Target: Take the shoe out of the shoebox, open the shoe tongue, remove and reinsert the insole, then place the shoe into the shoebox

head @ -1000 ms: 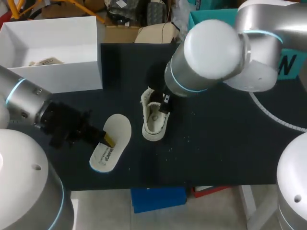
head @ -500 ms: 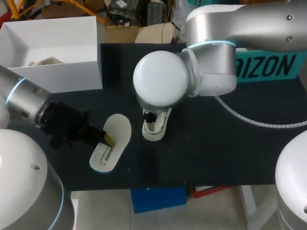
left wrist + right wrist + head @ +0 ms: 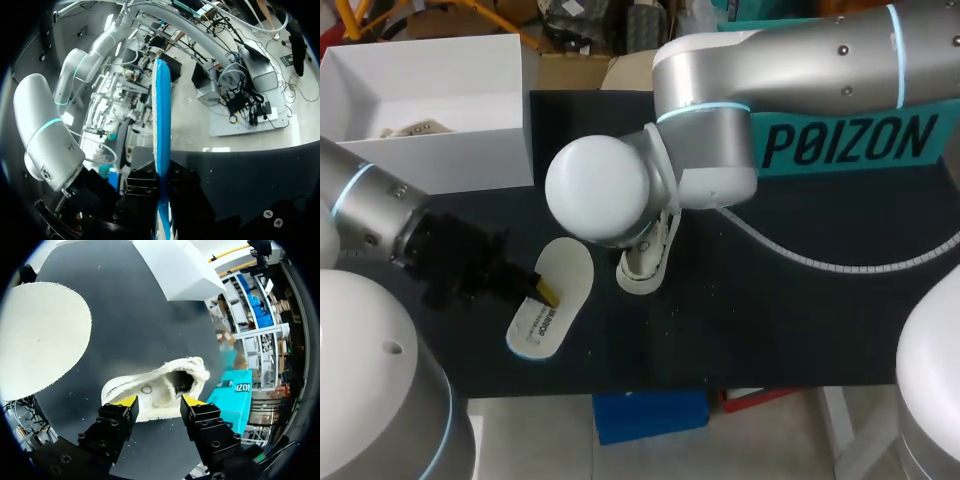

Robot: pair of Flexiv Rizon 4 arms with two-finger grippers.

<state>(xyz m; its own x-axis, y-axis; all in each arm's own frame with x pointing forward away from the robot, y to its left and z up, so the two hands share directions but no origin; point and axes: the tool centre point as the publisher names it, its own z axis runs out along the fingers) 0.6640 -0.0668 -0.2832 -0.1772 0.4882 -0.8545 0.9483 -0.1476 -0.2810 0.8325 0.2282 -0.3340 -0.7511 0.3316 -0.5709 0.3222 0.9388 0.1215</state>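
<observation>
Insole (image 3: 552, 300) is clamped at its left edge by left claw (image 3: 542, 292), held up above table (image 3: 800, 320). Shoe (image 3: 155, 392) is set upright mid-table, just right of insole. Right claw (image 3: 158, 401) is held over shoe, fingers apart, straddling it. Shoebox (image 3: 430, 160) is seen far left.

shoe (image 3: 646, 268) cream | insole (image 3: 568, 268) white, blue edge | shoebox (image 3: 450, 155) white | table (image 3: 770, 320) black

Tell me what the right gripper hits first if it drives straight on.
Most likely the shoe: it lies straight ahead of the right gripper, across the gap between its open fingers. How near it is remains unclear.
</observation>
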